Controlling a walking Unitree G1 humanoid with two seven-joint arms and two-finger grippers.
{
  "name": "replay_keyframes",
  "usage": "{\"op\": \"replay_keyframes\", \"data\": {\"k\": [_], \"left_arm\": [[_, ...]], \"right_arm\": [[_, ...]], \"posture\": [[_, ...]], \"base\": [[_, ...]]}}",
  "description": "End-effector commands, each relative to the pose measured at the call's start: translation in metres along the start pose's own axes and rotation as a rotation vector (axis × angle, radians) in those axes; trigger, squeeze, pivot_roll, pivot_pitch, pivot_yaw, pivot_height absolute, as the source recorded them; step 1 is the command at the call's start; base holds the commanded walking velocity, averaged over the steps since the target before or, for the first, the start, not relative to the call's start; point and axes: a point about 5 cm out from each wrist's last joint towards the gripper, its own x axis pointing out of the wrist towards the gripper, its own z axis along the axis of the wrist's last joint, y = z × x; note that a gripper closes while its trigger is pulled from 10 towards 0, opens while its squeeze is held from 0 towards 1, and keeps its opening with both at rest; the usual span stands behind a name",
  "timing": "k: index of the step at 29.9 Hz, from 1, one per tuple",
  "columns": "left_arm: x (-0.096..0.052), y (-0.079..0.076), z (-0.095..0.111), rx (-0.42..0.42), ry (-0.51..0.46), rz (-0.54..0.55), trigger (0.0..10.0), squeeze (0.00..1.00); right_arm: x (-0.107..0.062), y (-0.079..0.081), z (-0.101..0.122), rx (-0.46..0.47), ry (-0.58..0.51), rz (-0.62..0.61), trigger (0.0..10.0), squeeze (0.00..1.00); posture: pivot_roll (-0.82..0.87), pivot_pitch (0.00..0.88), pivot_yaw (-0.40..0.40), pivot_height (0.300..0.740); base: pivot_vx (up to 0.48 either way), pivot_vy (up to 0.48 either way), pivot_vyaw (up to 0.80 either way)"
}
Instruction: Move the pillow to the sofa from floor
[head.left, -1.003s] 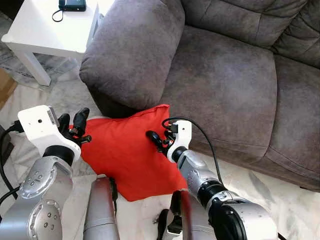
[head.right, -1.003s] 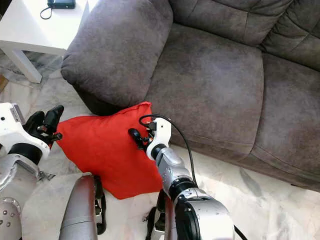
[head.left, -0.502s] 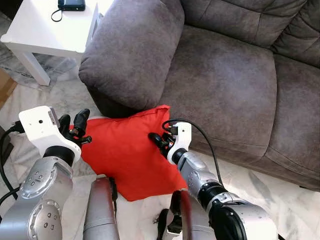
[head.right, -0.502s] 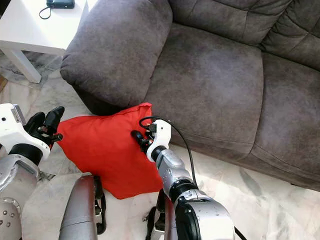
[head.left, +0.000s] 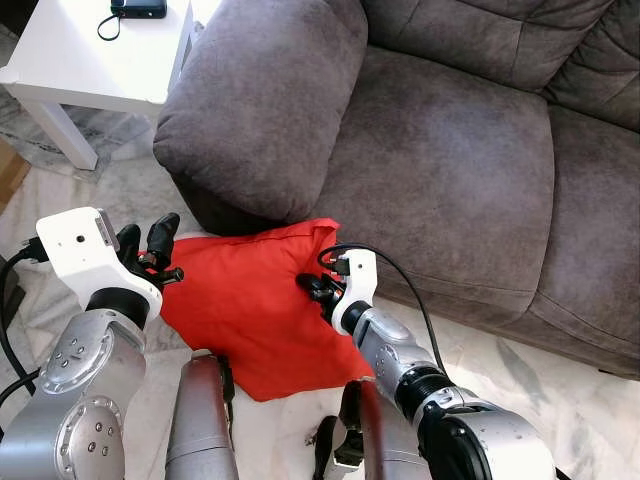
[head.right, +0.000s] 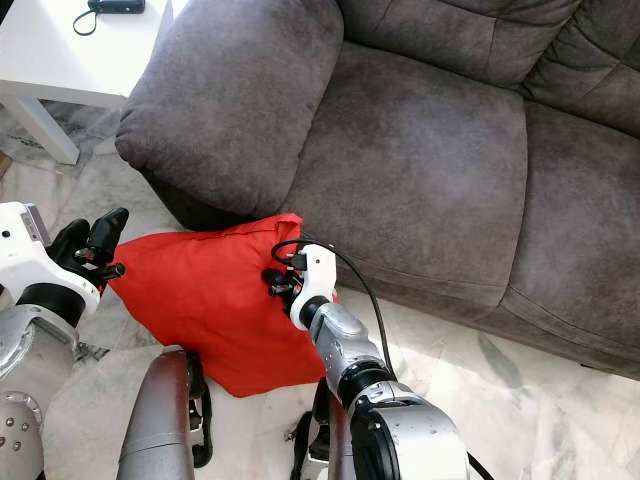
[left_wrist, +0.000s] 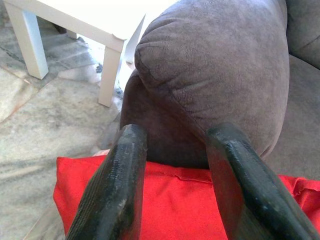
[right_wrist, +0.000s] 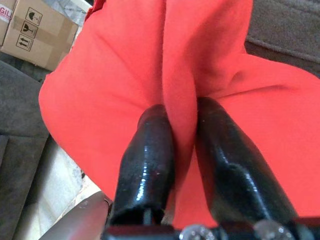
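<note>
A red pillow lies on the marble floor, leaning against the front of the grey sofa below its armrest. My right gripper is shut on a fold of the pillow's right edge; in the right wrist view the red cloth is pinched between both black fingers. My left gripper stands open at the pillow's left corner, its fingers hovering just above the red fabric.
A white side table with a dark device and cord stands left of the armrest. Cardboard boxes appear in the right wrist view. My own legs are below the pillow.
My right gripper has pushed left into the pillow and shut on a fold of it, bunching the right edge. The left gripper has barely moved.
</note>
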Motion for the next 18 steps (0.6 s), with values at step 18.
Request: {"op": "replay_keyframes", "data": {"k": [18], "left_arm": [[-0.010, 0.035, -0.021, 0.032, 0.061, 0.107, 10.0, 0.00]], "right_arm": [[0.001, 0.016, -0.022, 0.055, 0.043, 0.076, 0.0, 0.00]], "posture": [[0.30, 0.359, -0.255, 0.626]], "base": [[0.000, 0.000, 0.00]]}}
